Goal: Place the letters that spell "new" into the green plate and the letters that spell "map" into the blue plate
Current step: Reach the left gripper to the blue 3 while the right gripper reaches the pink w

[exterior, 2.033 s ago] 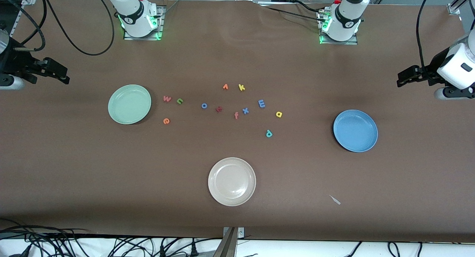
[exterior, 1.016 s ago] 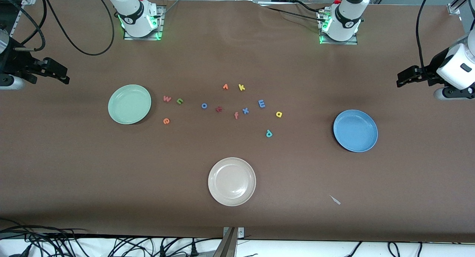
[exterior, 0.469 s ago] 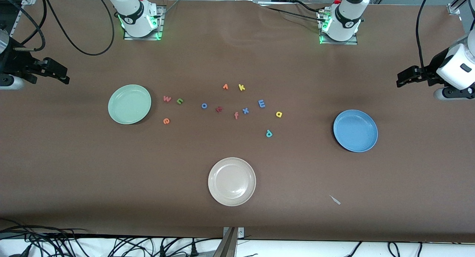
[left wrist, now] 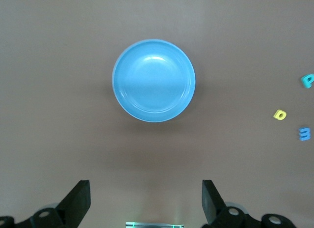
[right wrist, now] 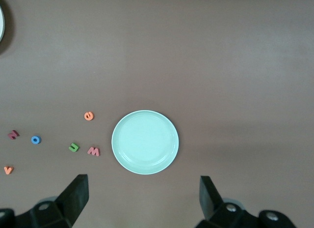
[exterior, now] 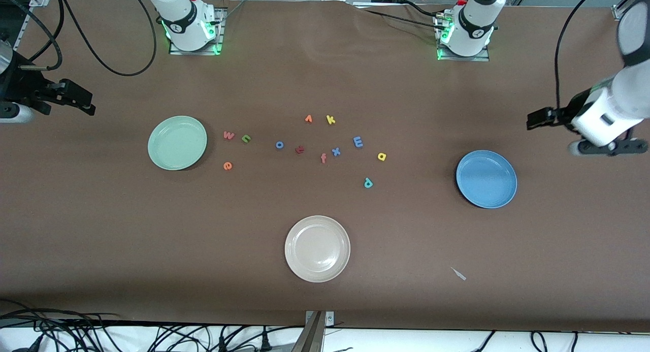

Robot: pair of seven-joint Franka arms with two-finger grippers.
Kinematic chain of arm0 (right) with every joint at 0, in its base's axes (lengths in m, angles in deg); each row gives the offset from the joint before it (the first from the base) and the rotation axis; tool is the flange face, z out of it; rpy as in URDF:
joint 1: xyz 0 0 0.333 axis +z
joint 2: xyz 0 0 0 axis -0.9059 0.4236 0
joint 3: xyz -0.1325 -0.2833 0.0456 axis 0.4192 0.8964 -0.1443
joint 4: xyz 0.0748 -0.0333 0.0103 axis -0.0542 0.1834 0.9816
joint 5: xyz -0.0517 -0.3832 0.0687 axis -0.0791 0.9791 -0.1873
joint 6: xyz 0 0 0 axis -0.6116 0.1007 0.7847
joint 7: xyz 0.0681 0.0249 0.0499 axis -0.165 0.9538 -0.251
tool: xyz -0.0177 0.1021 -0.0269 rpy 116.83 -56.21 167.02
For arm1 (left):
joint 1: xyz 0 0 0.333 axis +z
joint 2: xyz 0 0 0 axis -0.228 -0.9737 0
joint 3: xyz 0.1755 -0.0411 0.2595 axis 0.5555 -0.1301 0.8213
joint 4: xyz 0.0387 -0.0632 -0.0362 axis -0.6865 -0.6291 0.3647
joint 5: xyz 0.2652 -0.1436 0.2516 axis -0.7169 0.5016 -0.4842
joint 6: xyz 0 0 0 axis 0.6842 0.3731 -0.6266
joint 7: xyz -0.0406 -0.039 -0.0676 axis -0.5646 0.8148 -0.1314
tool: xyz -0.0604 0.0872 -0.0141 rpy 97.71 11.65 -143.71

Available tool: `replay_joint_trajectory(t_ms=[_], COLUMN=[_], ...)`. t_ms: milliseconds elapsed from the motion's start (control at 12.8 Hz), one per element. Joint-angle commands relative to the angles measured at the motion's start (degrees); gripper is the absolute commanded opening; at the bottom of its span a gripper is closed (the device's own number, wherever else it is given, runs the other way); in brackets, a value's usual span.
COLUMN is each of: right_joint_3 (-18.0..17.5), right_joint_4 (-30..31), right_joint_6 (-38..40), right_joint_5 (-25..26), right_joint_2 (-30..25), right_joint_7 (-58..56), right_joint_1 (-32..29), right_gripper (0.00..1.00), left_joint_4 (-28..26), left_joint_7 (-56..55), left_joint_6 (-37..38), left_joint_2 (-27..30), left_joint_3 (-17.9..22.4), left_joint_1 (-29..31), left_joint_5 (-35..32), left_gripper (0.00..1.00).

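Worktop (exterior: 325, 67): covered in a matte brown sheet, with a slight wrinkle near the arm bases.

Right gripper (exterior: 84, 102): black, fingers spread apart and empty, up over the right arm's end of the worktop; the right wrist view confirms the gap.

Green plate (exterior: 177, 142): round, pale mint, glossy with a raised rim, nothing in it. Beside it, toward the middle of the worktop, lie three small flat foam letters: salmon-pink w (exterior: 229, 135), green n (exterior: 246, 138) and, nearer the front camera, orange-red e (exterior: 227, 165). All are apart from the plate.

Centre cluster, all foam and matte: blue o (exterior: 279, 145), dark red letter (exterior: 299, 149), orange letter (exterior: 308, 119), yellow k (exterior: 330, 120), orange f (exterior: 323, 158), blue x (exterior: 335, 151).

Beige plate (exterior: 317, 248): round, glossy, nearest the front camera, empty.

Blue m (exterior: 358, 141), yellow a (exterior: 382, 157) and teal p (exterior: 368, 183) lie on the worktop, well apart from the blue plate (exterior: 486, 179), which is round, rimmed, shiny and empty.

A small pale scrap (exterior: 459, 274) lies nearer the camera.

Left gripper (exterior: 533, 119): black, fingers apart, empty, over the worktop near the blue plate.

No readable brand markings beyond the letters themselves.
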Motion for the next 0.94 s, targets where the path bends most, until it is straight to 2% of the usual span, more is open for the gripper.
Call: replay_joint_trajectory(t_ms=[0, 78, 469, 860], right_joint_3=[-0.2, -0.2, -0.5, -1.9], right_joint_4=[0.0, 0.0, 0.2, 3.0], right_joint_6=[0.3, 0.3, 0.5, 0.9], right_joint_5=[-0.1, -0.1, -0.1, -2.4], right_joint_2=[-0.3, -0.3, -0.1, 2.3], right_joint_7=[0.4, 0.4, 0.4, 0.3], right_joint_1=[-0.3, -0.3, -0.3, 0.3], right_gripper=[1.0, 1.0, 1.0, 1.0], left_joint_4=[4.4, 4.3, 0.9, -12.3], left_joint_7=[0.2, -1.3, -25.7, -49.2], left_joint_6=[-0.1, -2.5, -17.2, -41.0], left_joint_2=[-7.8, -8.7, -14.1, -15.4], left_joint_3=[-1.0, -2.2, -2.3, -2.3], left_joint_1=[-3.1, -5.3, -17.1, -28.8], left_joint_5=[2.1, 3.5, 6.8, 5.9], left_gripper=[1.0, 1.0, 1.0, 1.0])
